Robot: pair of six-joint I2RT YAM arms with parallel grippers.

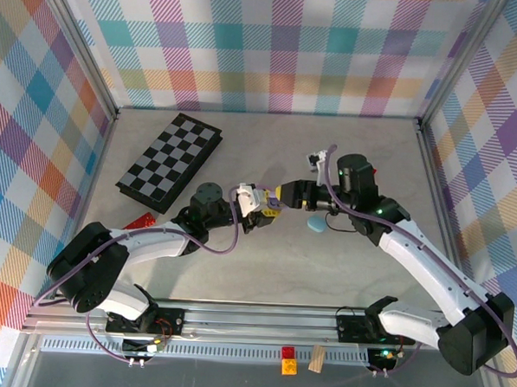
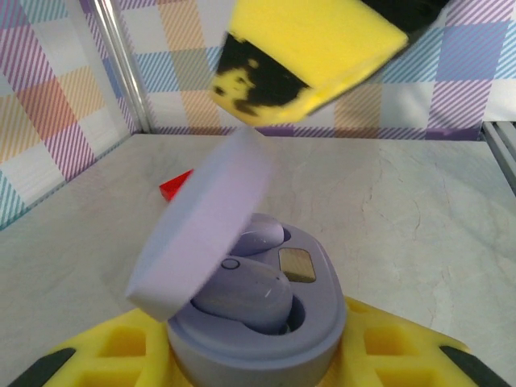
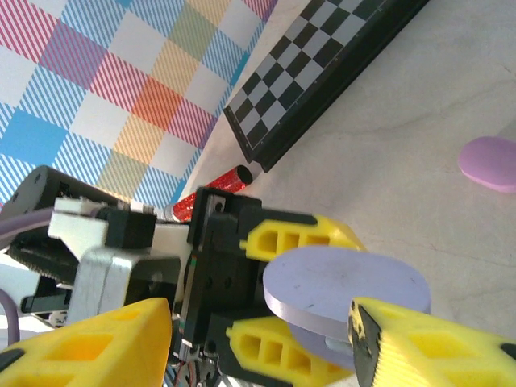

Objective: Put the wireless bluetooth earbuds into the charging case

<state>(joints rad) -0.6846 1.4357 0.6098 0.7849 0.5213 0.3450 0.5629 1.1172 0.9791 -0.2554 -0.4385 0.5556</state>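
My left gripper (image 2: 258, 359) is shut on the base of a lavender charging case (image 2: 310, 322), held high above the table's middle. The case's lid (image 2: 205, 230) is tilted about half open. Two lavender earbuds lie in its wells, one in front (image 2: 246, 294) and one behind (image 2: 260, 234). My right gripper (image 1: 284, 197) faces the left gripper (image 1: 256, 209) and stands open. One of its yellow fingers (image 2: 310, 56) hovers just over the lid's top edge. In the right wrist view that finger (image 3: 427, 347) overlaps the lid (image 3: 347, 282); the other finger (image 3: 89, 347) is far to the side.
A light blue case (image 1: 316, 223) lies on the table just right of the grippers, and a pink case (image 3: 490, 161) lies farther off. A folded chessboard (image 1: 169, 161) sits at the back left, with a red piece (image 1: 140, 223) near it. Small blocks (image 1: 289, 358) rest on the front rail.
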